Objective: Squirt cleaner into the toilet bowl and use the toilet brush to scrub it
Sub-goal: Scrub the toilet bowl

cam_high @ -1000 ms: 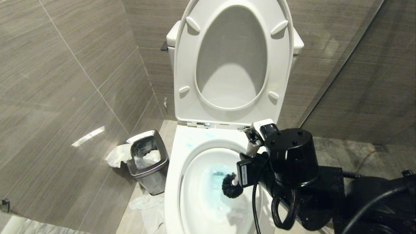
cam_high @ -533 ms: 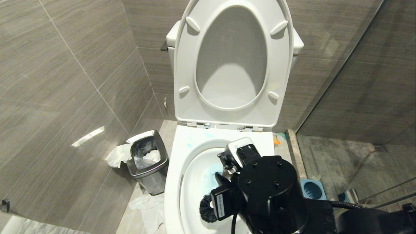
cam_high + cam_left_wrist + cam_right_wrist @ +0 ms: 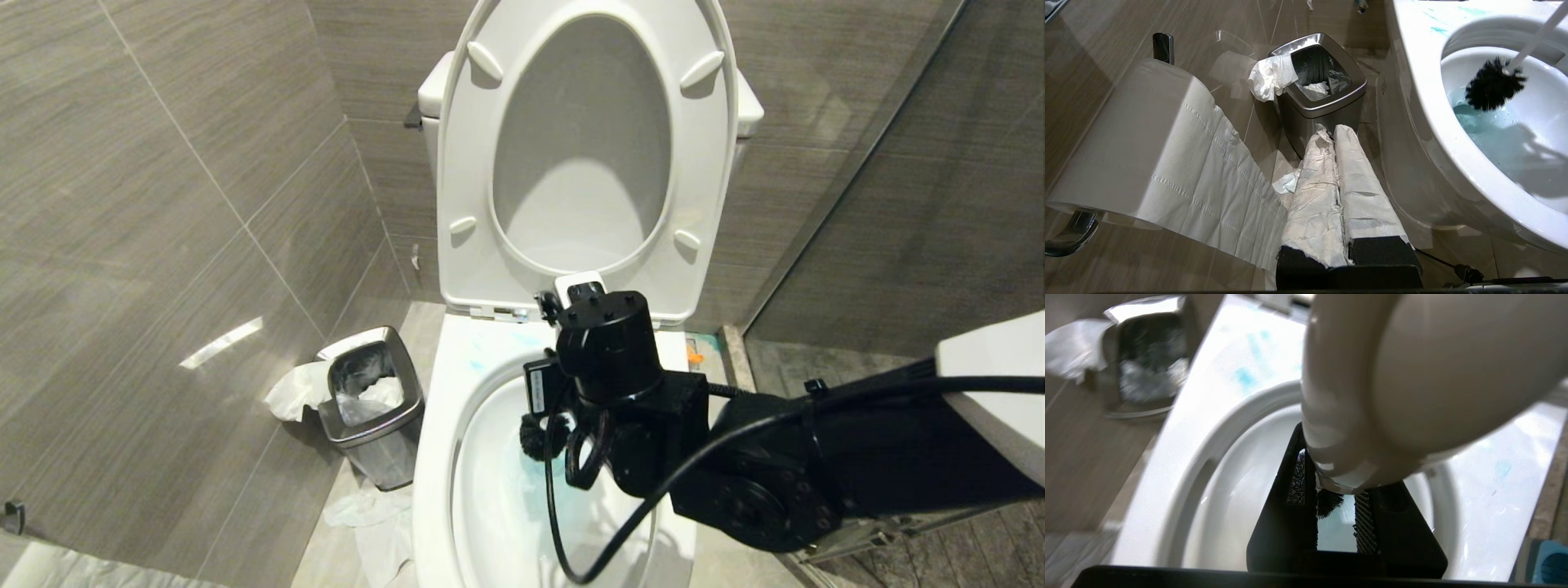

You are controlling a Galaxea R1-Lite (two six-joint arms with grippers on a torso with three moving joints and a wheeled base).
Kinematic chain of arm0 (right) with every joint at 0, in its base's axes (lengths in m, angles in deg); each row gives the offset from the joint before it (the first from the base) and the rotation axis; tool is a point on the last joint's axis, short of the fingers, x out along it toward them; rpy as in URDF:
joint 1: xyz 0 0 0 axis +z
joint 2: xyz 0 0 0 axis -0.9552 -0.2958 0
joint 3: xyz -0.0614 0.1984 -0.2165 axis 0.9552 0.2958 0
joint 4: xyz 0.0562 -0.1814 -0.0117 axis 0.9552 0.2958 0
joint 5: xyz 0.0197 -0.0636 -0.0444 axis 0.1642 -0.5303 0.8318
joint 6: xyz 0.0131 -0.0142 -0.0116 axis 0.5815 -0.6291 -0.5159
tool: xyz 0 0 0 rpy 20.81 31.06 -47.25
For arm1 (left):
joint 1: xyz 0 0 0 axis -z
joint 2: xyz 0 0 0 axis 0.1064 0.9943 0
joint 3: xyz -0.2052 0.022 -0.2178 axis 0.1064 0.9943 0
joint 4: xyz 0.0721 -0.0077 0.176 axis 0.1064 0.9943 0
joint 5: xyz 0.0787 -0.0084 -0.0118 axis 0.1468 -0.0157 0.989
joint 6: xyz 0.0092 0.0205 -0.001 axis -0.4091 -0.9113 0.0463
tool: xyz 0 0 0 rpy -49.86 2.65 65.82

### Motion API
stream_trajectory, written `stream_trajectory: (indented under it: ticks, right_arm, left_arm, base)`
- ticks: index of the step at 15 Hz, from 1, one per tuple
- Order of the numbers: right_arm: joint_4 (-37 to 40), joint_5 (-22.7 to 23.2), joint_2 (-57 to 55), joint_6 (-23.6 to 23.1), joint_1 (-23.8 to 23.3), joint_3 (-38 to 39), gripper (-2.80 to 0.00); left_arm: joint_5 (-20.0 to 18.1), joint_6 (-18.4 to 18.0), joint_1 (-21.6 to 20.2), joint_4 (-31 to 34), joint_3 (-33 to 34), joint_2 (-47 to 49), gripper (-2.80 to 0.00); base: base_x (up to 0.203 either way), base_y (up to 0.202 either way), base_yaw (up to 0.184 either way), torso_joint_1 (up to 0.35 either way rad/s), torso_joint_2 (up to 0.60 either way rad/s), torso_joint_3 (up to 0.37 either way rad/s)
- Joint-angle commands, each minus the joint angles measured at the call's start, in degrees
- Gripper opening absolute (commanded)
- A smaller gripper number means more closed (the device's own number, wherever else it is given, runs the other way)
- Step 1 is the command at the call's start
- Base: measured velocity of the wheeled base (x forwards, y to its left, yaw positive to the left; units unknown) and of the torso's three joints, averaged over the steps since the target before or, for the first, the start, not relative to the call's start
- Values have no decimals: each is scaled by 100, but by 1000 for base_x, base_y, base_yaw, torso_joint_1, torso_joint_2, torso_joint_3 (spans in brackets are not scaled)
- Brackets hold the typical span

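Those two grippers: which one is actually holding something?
The right gripper, over the toilet bowl, grips the toilet brush by its handle. The left gripper, paper-wrapped, is shut and empty beside the bowl.

My head cam sits up high, looking forward and down at the toilet bowl (image 3: 441, 457) with the raised seat filling the top and the waste bin (image 3: 371, 408) off to my left. My left wrist cam is above the bowl's rim, facing down along my left gripper (image 3: 1333, 134) toward that same bin (image 3: 1318, 94) and the bowl's side (image 3: 1412, 134). My right wrist cam hovers really close over the bowl (image 3: 1180, 457), pointing down into it, mostly blocked by the toilet brush (image 3: 1412, 371) handle. All three share the bowl and bin.
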Motion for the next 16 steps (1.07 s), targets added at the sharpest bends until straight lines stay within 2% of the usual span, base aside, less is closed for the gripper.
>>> stream_trajectory:
  ticks: [1, 4, 9, 13, 16]
  right_arm:
    - [-17, 48, -414, -194, -439, -395, -280]
    - [-3, 66, -194, -294, -514, -88, -280]
    - [-24, 106, 945, -352, -339, 1407, -280]
    - [-9, 84, 1428, -129, 552, 2103, -280]
    - [7, -88, 1252, 54, 1143, 1977, -280]
  left_arm:
    - [-2, -1, -4, -1, 0, 4, -280]
    - [-2, -1, -6, -1, 0, 4, -280]
    - [4, -1, -6, -1, 0, 4, -280]
    - [-2, -1, -6, -1, 0, 4, -280]
    - [-2, -1, -6, -1, 0, 4, -280]
  base:
    - [0, 0, 0, 0, 0, 0]
    - [0, 0, 0, 0, 0, 0]
    - [0, 0, 0, 0, 0, 0]
    - [0, 0, 0, 0, 0, 0]
    - [0, 0, 0, 0, 0, 0]
